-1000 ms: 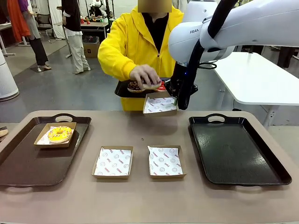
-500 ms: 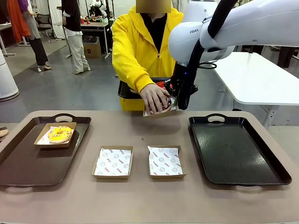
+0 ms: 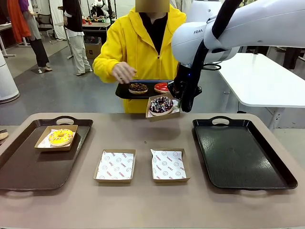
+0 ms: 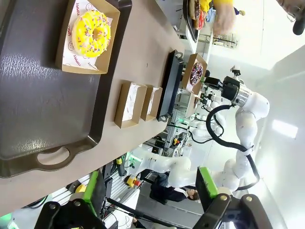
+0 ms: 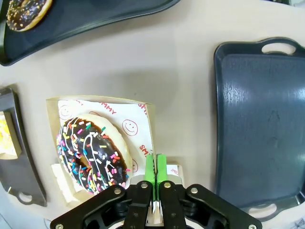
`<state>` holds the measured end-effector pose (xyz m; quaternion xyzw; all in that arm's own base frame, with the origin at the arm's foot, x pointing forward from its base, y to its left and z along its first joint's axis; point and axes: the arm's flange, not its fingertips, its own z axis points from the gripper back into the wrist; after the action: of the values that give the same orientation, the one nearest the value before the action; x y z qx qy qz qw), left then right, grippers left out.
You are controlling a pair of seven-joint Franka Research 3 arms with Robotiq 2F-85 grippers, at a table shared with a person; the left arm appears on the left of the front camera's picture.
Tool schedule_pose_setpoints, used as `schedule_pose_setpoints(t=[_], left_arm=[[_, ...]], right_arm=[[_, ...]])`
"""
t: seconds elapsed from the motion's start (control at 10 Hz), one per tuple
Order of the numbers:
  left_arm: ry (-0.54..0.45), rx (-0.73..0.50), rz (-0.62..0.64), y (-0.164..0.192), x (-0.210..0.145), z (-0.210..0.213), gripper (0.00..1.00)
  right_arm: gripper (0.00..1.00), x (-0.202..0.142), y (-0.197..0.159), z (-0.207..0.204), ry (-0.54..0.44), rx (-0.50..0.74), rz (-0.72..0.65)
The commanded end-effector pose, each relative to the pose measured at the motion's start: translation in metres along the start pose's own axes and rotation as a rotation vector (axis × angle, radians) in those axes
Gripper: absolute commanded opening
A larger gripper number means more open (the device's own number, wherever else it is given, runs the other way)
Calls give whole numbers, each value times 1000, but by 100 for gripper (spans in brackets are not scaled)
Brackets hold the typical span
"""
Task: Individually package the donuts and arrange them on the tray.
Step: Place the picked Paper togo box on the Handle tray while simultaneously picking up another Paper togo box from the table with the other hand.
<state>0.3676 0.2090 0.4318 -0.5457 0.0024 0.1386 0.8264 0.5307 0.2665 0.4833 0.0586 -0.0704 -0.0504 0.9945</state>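
My right gripper [image 3: 177, 98] is shut on the edge of a cardboard box [image 3: 155, 115], held above the far table edge. In it lies a dark donut with coloured sprinkles [image 3: 161, 105]. The right wrist view has the green pads [image 5: 155, 171] pinched on the box's rim [image 5: 145, 114] beside that donut [image 5: 93, 155]. The person holds a small black tray [image 3: 125, 92] with a chocolate donut [image 3: 138, 88] and a red donut [image 3: 162, 87]. A yellow donut [image 3: 61, 137] sits boxed on the brown left tray [image 3: 28, 167]. My left gripper [image 4: 150, 191] hangs open off to the side of that tray [image 4: 43, 100].
Two empty paper-lined boxes [image 3: 115, 166] [image 3: 169, 165] stand side by side at the table's middle front. A black tray [image 3: 240, 152] lies bare on the right. The person's free hand [image 3: 123, 71] hovers above the small tray. A white table [image 3: 267, 81] stands behind on the right.
The person set the dark sprinkled donut into the box in my right gripper, then drew the hand back up. Neither arm has moved.
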Motion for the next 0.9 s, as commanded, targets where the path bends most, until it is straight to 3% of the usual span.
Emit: schedule_pose_setpoints(t=[0.0, 0.8], left_arm=[[-14, 2, -11, 0, -4, -1, 100], [-14, 2, -11, 0, -4, -1, 100]], right_arm=[[0, -3, -2, 1, -5, 0, -1], [0, -3, -2, 1, -5, 0, -1]])
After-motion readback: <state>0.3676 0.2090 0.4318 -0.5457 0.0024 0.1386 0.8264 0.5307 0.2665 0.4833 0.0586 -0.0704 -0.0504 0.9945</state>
